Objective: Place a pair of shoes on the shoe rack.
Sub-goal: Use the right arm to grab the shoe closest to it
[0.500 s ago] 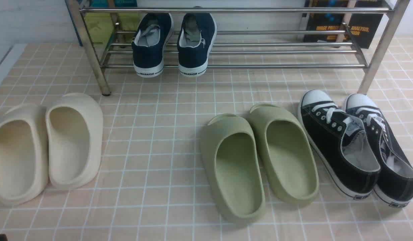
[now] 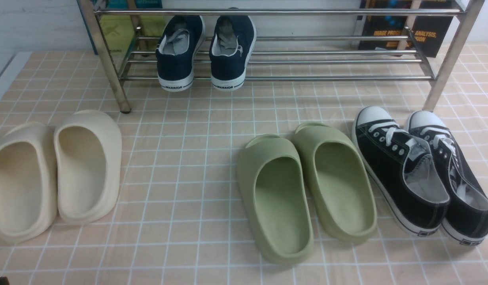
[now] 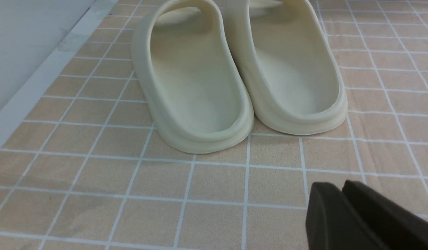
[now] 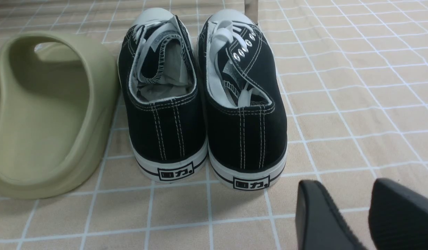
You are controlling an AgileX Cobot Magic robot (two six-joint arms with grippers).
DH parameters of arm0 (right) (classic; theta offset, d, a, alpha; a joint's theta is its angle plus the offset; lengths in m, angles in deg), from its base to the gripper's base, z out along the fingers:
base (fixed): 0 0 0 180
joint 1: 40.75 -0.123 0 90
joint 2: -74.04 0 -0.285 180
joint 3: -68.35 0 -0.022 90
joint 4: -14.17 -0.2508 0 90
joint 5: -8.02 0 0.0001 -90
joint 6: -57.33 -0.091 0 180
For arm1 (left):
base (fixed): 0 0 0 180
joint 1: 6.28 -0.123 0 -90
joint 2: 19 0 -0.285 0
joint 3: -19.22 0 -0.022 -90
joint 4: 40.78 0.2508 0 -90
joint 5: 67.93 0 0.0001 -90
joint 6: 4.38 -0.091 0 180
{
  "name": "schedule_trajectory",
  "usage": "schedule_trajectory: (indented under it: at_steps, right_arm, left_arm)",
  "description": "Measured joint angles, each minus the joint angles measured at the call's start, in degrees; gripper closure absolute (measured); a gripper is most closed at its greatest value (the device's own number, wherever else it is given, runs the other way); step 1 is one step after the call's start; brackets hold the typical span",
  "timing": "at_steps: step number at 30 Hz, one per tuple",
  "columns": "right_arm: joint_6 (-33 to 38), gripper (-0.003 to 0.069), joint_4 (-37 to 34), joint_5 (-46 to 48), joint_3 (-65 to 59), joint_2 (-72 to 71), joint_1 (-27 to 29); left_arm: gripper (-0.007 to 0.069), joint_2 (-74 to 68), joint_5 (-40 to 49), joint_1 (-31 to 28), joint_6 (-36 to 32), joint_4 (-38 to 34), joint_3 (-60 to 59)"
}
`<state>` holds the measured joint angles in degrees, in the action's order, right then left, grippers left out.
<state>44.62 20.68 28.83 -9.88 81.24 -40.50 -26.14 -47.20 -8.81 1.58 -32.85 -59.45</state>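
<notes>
Starting at my right fingers (image 4: 318, 215): they stood part-way apart with nothing between them, hanging just behind the heels of the black sneakers (image 4: 169, 135). My left fingers (image 3: 339, 215) looked pressed together and held nothing, a little short of the cream slides (image 3: 200, 86) (no business of mine).

The sneakers sat side by side on the tiled table (image 2: 180, 166), touching along their inner flanks. Their toes pointed toward the shoe rack (image 2: 275, 78), close before its right-hand post, and the green slides (image 4: 51, 114) lay just beside them.

I judged them light but floppy: canvas walls that would fold under a squeeze, loose laces, a firmer rubber sole and a stitched heel. The heel collar looked the best hold, one finger inside against the lining and one outside on the back seam. The rack's lower bars were free to the right of the navy sneakers (image 2: 204, 51), though slick round tubes might let a sole slide.
</notes>
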Motion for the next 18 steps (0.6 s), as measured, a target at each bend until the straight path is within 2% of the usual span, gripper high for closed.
schedule_trajectory:
  at_steps: [10, 18]
  right_arm:
    - [0.0, 0.0419, 0.0, 0.0, 0.0, 0.0, 0.0]
    - [0.0, 0.0419, 0.0, 0.0, 0.0, 0.0, 0.0]
  left_arm:
    - [0.0533, 0.0, 0.23, 0.0, -0.13, 0.58, 0.0]
    - [0.0531, 0.0, 1.17, 0.0, -2.05, 8.73, 0.11]
